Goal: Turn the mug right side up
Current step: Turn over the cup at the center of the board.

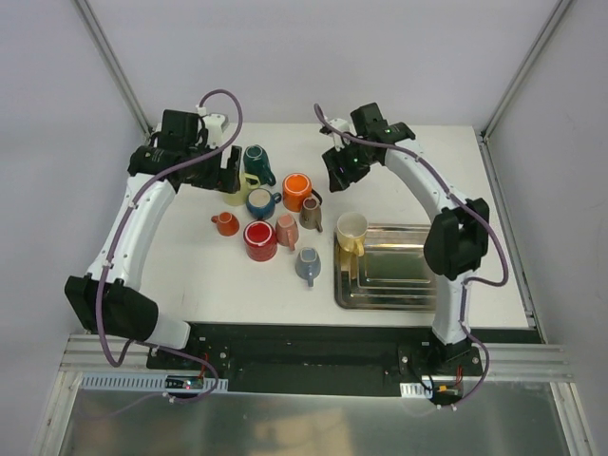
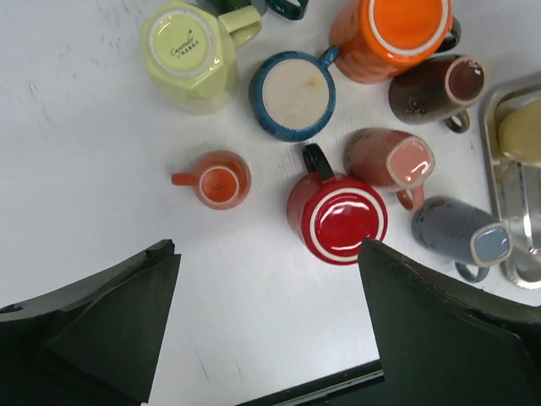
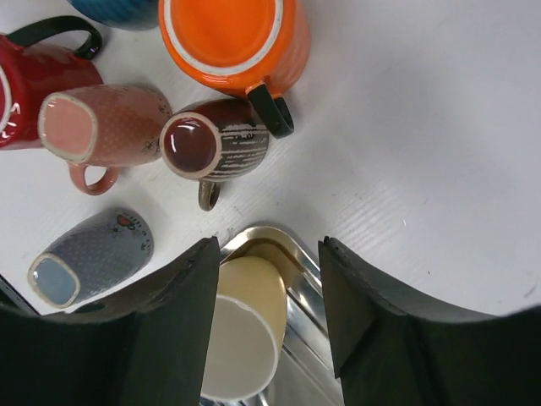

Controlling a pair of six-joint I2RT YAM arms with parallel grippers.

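Observation:
Several mugs crowd the table's middle. A cream mug [image 1: 351, 228] stands mouth up in the metal tray's [image 1: 418, 285] back-left corner; the right wrist view shows the cream mug [image 3: 245, 330] far below my right gripper [image 3: 269, 247], which is open and empty. My right gripper [image 1: 342, 169] hovers to the right of the orange mug [image 1: 297, 190]. The orange mug [image 2: 397, 25], red mug [image 2: 336, 218] and yellow-green mug [image 2: 190, 55] stand bottom up. The pink [image 2: 389, 158], brown [image 2: 435, 89] and grey-blue [image 2: 461, 233] mugs stand bottom up too. My left gripper [image 1: 220, 166] [image 2: 269, 254] hangs open and empty above the left side of the mugs.
A dark teal mug [image 1: 256, 161] sits at the back of the cluster, with a blue mug [image 1: 262, 201] and a small orange cup [image 1: 225, 223] nearer. The tray's rim [image 2: 499, 152] borders the mugs on the right. White walls enclose the table.

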